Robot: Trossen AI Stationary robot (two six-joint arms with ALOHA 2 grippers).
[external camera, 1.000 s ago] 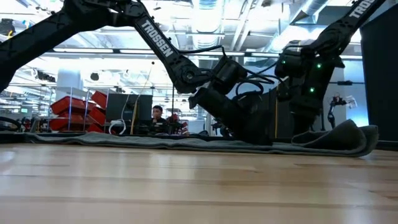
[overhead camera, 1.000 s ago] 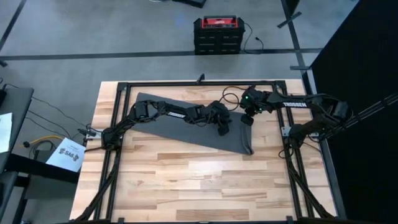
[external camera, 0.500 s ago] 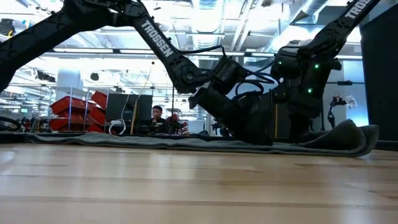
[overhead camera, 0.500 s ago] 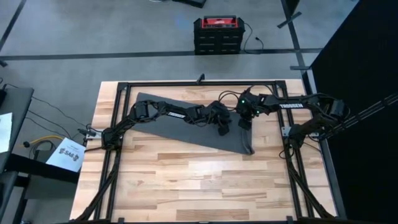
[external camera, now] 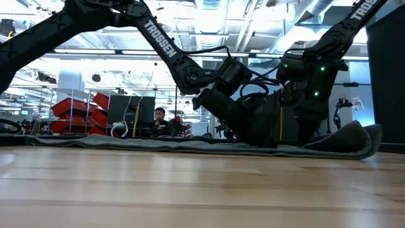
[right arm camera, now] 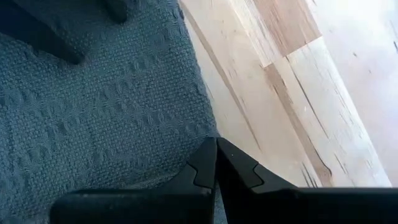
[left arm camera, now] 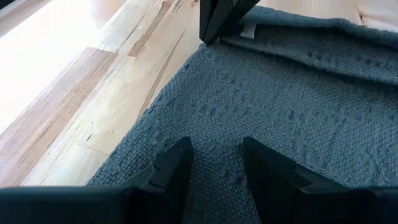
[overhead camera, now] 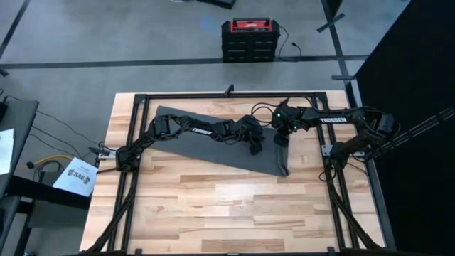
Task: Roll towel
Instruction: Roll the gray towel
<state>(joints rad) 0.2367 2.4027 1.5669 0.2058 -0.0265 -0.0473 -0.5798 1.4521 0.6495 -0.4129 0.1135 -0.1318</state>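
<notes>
Two dark grippers down on plain dark grey woven towel (overhead camera: 213, 142), spread flat over far half of light wooden slatted table (overhead camera: 213, 206). Left gripper (left arm camera: 214, 163): jaws parted, tips pressing cloth, weave showing in gap between, towel edge just beside one finger. Right gripper (right arm camera: 216, 163): jaws pressed together at towel's edge, bare wood just beyond; whether cloth pinched between, cannot tell. Towel's right end bunched slightly, raised off table.
</notes>
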